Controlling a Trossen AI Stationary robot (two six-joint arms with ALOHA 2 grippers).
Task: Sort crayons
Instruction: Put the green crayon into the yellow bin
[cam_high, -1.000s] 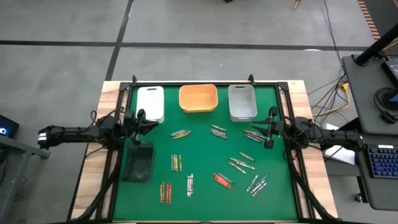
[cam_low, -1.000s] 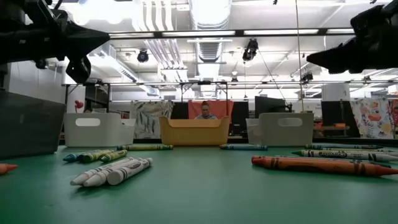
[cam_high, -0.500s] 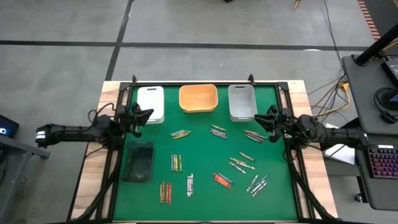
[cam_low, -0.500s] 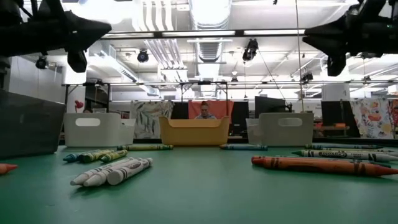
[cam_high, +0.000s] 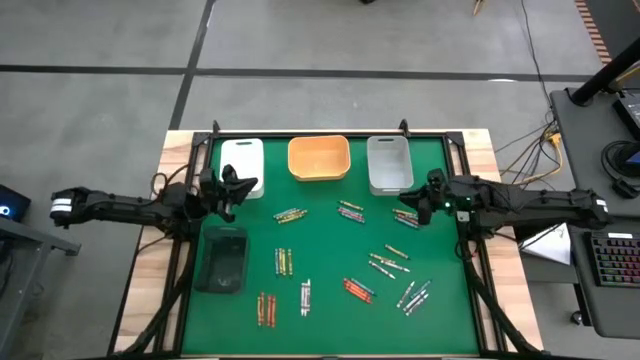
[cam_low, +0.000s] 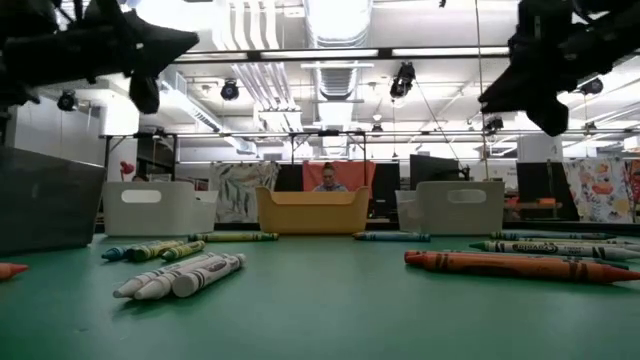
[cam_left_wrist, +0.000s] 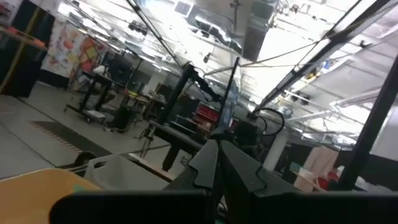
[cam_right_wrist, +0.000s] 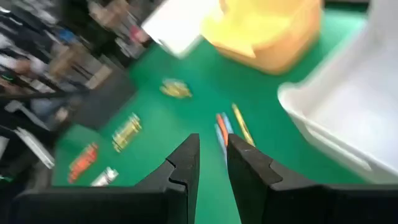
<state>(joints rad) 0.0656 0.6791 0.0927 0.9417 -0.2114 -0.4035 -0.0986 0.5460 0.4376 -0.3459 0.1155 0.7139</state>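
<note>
Green felt covers the worktop (cam_high: 330, 320), with small thin wax crayons (cam_high: 355, 290) lying in scattered clusters across its middle and near parts, none yet in the trays at the far edge. Nearest the right pincer (cam_high: 415, 207), narrowly parted and empty, is a cluster (cam_high: 406, 217) just below and beside it, its long axis running roughly left-right. Since a second ago this pincer has mainly turned in place beside that cluster. Meanwhile the left pincer (cam_high: 232, 183), fully closed and empty, has drawn toward the white tray (cam_high: 242, 152).
</note>
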